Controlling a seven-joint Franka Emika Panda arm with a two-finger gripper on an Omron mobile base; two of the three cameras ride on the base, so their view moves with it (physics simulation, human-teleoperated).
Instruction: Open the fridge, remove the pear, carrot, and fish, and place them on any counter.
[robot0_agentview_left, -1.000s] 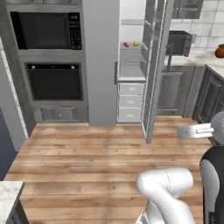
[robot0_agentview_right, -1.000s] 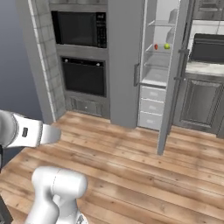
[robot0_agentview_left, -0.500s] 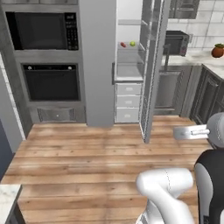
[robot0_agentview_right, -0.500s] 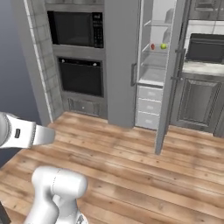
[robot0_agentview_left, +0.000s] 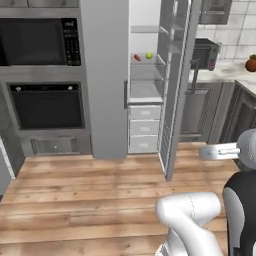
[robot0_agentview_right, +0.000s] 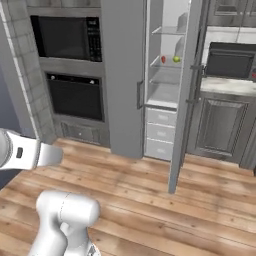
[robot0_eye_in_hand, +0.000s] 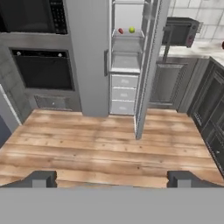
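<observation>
**A:** Fridge first — your right door already stands swung out, edge-on to you, so the opening step looks done. The left door is shut.

**B:** And the food?

**A:** On a clear shelf high inside the fridge you have the pear, yellow-green, and just left of it a small red thing. Too small to say whether it is the carrot or the fish; the third item you cannot make out from here.

**B:** Anything moved to the bench yet?

**A:** Not that shows. Right of the fridge the marble bench carries a dark microwave and a red round thing — neither is yours. So all three removals seem left to do.

**B:** State of the jaws?

**A:** The gripper is spread wide and holds nothing; bare wood floor lies between its tips. You are well back from the fridge — closing that gap looks like your next need.
</observation>
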